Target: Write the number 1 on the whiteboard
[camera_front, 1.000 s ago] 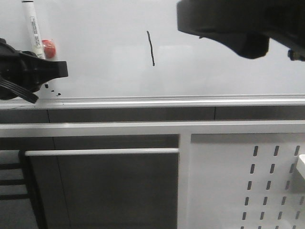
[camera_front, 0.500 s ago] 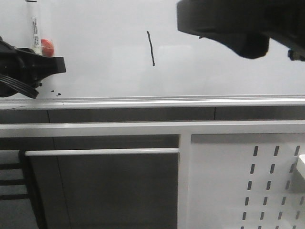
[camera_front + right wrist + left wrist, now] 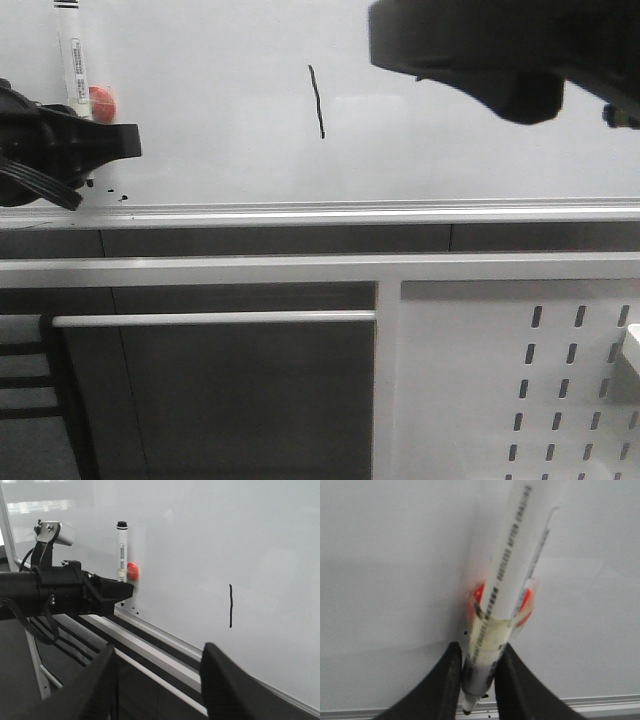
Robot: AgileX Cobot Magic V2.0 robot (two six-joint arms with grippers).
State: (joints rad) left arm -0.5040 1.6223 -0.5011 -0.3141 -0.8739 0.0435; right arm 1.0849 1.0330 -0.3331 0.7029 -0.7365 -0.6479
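Our left gripper [image 3: 128, 141], clamped on the marker [image 3: 72, 62], is holding still (right gripper [image 3: 157, 660] open), the number 1 [image 3: 317, 101] already finished on the whiteboard [image 3: 480, 160].

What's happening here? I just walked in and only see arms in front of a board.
The left gripper holds a white marker upright at the whiteboard, next to a red magnet. A black number 1 is already drawn mid-board, well away from the marker. The right gripper is open and holds nothing, off the board.
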